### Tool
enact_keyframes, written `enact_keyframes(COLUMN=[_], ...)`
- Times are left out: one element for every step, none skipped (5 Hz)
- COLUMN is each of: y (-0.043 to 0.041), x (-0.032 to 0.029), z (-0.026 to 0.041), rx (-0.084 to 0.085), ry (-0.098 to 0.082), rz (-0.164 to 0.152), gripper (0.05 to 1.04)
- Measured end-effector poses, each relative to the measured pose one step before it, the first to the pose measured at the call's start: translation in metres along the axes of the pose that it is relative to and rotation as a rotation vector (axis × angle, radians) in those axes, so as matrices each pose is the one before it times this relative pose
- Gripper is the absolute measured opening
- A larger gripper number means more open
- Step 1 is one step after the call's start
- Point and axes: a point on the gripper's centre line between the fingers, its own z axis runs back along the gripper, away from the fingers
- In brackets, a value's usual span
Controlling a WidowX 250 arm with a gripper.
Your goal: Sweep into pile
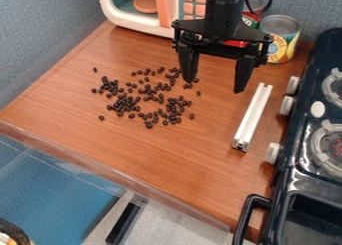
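Dark beans [147, 98] lie scattered in a loose, uneven patch on the left and middle of the brown wooden counter, with some single beans apart at its edges. The black gripper [215, 85] hangs from the top edge, pointing down over the counter, just right of the beans' upper right side. Its two fingers are spread wide with nothing between them. A white bar [253, 117] lies lengthwise on the counter, right of the beans and below the right finger, apart from the gripper.
A toy microwave [163, 11] stands at the back, with cans [280, 38] to its right behind the gripper. The black toy stove [304, 174], with knobs and a handle, runs along the right side. The counter's front edge [120, 174] slants across the lower left.
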Motion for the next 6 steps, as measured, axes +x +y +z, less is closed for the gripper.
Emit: enact_keyframes(y=[0.00066,-0.01078,-0.01266,-0.01569,-0.01349,-0.00763], x=[-0.00049,0.00768,0.01648,0.01459,0.01205,0.00657], z=[-0.00956,-0.01593,-0.00787,-0.00411,-0.00355,-0.01267], rx=[0.0109,0.0556,0.016,0.0361,-0.0088,-0.0113], ry=[0.0255,-0.044,-0.0323,-0.0421,0.0002,0.0264], rz=[0.0034,-0.0384,-0.0149,-0.0033,-0.0025,-0.0047], gripper=[1.001,1.0,1.001,1.001,1.001,1.0])
